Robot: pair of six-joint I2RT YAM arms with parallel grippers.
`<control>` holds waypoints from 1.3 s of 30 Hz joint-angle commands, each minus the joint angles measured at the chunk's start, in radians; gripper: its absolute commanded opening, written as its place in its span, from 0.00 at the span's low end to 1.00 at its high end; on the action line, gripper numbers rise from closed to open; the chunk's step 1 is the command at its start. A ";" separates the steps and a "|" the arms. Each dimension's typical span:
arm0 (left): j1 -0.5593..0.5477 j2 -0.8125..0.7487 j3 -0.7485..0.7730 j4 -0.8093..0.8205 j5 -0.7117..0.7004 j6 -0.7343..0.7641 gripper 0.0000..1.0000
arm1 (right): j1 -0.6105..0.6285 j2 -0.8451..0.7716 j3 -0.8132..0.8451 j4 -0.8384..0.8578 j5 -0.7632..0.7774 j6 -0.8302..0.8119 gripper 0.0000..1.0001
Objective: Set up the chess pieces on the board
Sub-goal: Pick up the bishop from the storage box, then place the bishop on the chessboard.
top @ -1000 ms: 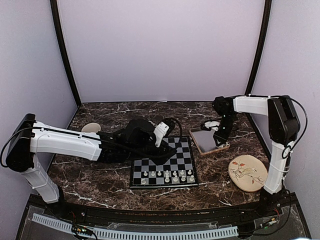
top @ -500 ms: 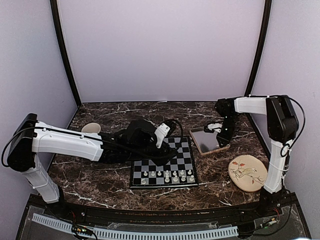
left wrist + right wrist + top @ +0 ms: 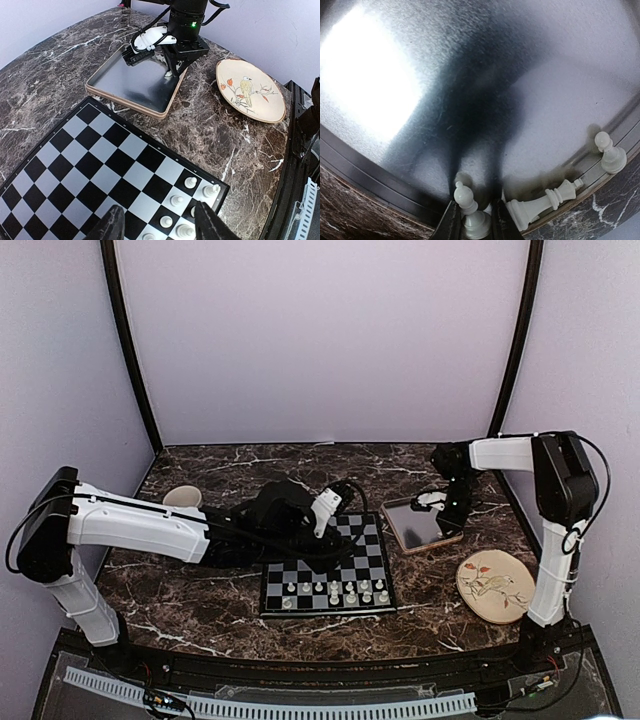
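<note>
Piece (image 3: 465,198) is clamped in right gripper (image 3: 475,221); toppled piece (image 3: 540,204) at 3 o'clock could get bumped on lift; left gripper (image 3: 160,226) jaws apart.

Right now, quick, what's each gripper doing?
Left gripper: open, empty, above the board.
Right gripper: closed on a white chess piece in the tray.
</note>
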 commanded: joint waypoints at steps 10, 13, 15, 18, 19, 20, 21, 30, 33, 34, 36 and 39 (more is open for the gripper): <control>0.010 -0.031 -0.012 0.029 -0.019 -0.029 0.49 | -0.006 -0.134 0.034 0.111 -0.365 0.074 0.03; 0.021 -0.033 -0.014 0.039 -0.015 -0.047 0.49 | 0.006 -0.187 0.004 0.174 -0.516 0.122 0.03; 0.027 -0.040 -0.015 0.041 -0.015 -0.060 0.49 | 0.026 -0.222 -0.035 0.242 -0.595 0.168 0.03; 0.040 -0.062 -0.025 0.045 -0.032 -0.075 0.49 | 0.086 -0.267 -0.115 0.366 -0.673 0.237 0.03; 0.045 -0.073 -0.031 0.046 -0.040 -0.080 0.49 | 0.120 -0.292 -0.147 0.425 -0.690 0.264 0.03; 0.051 -0.086 -0.036 0.047 -0.045 -0.082 0.49 | 0.147 -0.310 -0.183 0.486 -0.700 0.289 0.03; 0.055 -0.099 -0.042 0.046 -0.052 -0.085 0.49 | 0.177 -0.327 -0.215 0.550 -0.708 0.314 0.04; 0.098 -0.242 -0.112 0.019 -0.151 -0.114 0.49 | 0.368 -0.366 -0.467 1.086 -0.727 0.537 0.05; 0.107 -0.277 -0.136 0.016 -0.168 -0.136 0.49 | 0.389 -0.315 -0.484 1.205 -0.703 0.586 0.05; 0.109 -0.285 -0.142 0.016 -0.173 -0.142 0.49 | 0.390 -0.291 -0.482 1.235 -0.697 0.606 0.05; 0.109 -0.299 -0.151 0.013 -0.174 -0.154 0.49 | 0.394 -0.246 -0.470 1.277 -0.693 0.631 0.06; 0.110 -0.317 -0.161 0.003 -0.172 -0.166 0.49 | 0.397 -0.191 -0.470 1.328 -0.670 0.647 0.06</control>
